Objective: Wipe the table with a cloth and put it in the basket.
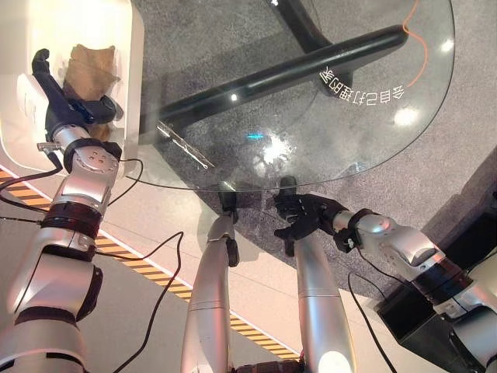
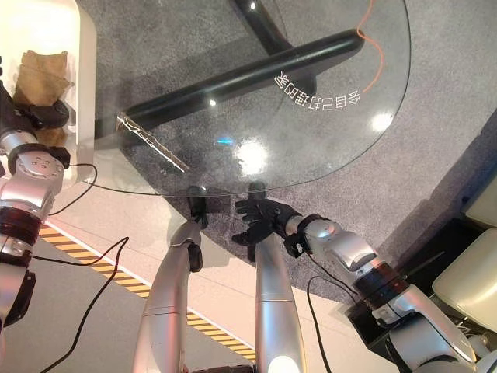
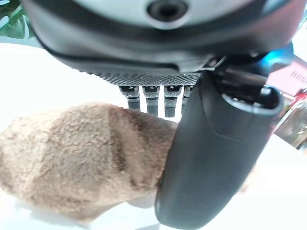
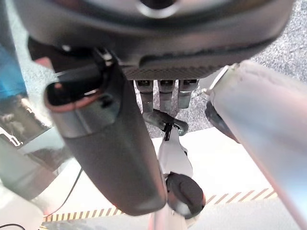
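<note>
The brown cloth (image 1: 92, 66) lies bunched inside the white basket (image 1: 132, 70), far left of the glass bench (image 1: 311, 101). It looks soft, light and floppy; pinch a raised fold. Left hand (image 1: 66, 97) hovers over it, fingers (image 3: 153, 98) straight, apart. Right hand (image 1: 307, 217) idles near the bench's near edge, fingers relaxed.

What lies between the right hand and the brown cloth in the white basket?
In the left eye view, the glass table lies between the right hand and the cloth in the basket, beside the left hand.

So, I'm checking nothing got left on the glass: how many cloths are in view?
1. The brown cloth lies in the white basket, left of the glass table, by the left hand. More may be hidden.
</note>
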Controlling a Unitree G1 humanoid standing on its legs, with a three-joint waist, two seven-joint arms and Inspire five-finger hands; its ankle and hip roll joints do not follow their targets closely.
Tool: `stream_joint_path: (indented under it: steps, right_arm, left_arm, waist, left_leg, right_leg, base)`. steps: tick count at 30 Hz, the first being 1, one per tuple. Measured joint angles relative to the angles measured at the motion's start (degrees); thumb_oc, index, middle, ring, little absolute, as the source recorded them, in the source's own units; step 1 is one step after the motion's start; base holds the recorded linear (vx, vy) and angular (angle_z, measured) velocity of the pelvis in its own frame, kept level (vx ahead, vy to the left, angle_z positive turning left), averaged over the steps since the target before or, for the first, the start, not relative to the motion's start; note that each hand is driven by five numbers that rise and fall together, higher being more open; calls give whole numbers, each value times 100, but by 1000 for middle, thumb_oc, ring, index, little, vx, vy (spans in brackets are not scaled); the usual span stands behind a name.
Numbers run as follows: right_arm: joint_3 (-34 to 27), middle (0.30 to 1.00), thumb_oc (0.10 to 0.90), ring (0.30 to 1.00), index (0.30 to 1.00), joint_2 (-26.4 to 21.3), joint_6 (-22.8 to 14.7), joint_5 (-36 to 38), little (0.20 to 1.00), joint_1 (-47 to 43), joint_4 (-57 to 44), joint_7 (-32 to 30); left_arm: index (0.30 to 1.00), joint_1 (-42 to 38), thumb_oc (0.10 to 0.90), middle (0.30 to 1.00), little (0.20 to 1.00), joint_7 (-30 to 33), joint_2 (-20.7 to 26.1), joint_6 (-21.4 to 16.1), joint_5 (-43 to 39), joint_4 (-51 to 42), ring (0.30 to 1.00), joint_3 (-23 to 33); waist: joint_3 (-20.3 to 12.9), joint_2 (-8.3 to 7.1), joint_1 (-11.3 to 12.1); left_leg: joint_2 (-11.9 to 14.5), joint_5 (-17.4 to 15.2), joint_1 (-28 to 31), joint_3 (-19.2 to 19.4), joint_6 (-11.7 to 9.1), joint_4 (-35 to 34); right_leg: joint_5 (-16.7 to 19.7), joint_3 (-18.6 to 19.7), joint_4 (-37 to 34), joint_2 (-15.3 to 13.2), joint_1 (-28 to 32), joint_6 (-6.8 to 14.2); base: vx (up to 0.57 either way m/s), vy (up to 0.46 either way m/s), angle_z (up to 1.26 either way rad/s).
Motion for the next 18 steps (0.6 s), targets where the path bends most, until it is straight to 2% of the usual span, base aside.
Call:
stream_joint_path:
  steps: [5, 8, 12, 13, 18]
  right_arm:
    - [-169, 900, 800, 900, 900, 192, -54, -147, 900, 439, -181, -51]
    - [-195, 900, 800, 900, 900, 229, -53, -257, 900, 648, -301, -78]
    - [-490, 900, 800, 900, 900, 396, -89, -432, 900, 1156, -462, -121]
    - [-552, 900, 800, 900, 900, 453, -135, -549, 900, 1320, -480, -122]
    - [-720, 900, 800, 900, 900, 561, -334, -774, 900, 1788, -464, -112]
  left_arm:
    - [900, 770, 800, 900, 900, 9, 1, -441, -153, -563, 900, 522]
    - [900, 1207, 800, 900, 900, 4, -9, -532, -172, -838, 900, 787]
    - [900, 2065, 800, 900, 900, -60, -177, -772, -264, -1422, 900, 1275]
    - [900, 2398, 800, 900, 900, -158, -276, -877, -264, -1699, 900, 1470]
    - [900, 3295, 800, 900, 900, -755, -521, -925, -272, -2363, 900, 1563]
  waist:
    - [2, -9, 30]
    - [2, -9, 61]
    - [2, -8, 250]
    - [2, -9, 311]
    - [0, -9, 466]
  left_leg:
    - [-2, 32, 224, -20, 14, -94]
    - [-11, 68, 425, -60, -31, -247]
    - [3, 107, 840, -119, -75, -462]
    - [16, 116, 1033, -130, -87, -555]
    - [40, 112, 1707, -183, -134, -809]
  right_leg:
    - [-20, -59, -55, 12, 207, -14]
    - [-19, -112, -139, 10, 397, -22]
    - [-39, -152, -272, 33, 773, -46]
    - [-39, -163, -350, 50, 960, -47]
    - [-99, -276, -598, 67, 1656, -49]
  base:
    - [-27, -82, 1]
    - [-41, -79, 4]
    - [-74, -138, 3]
    - [-70, -133, 0]
    - [-69, -146, 5]
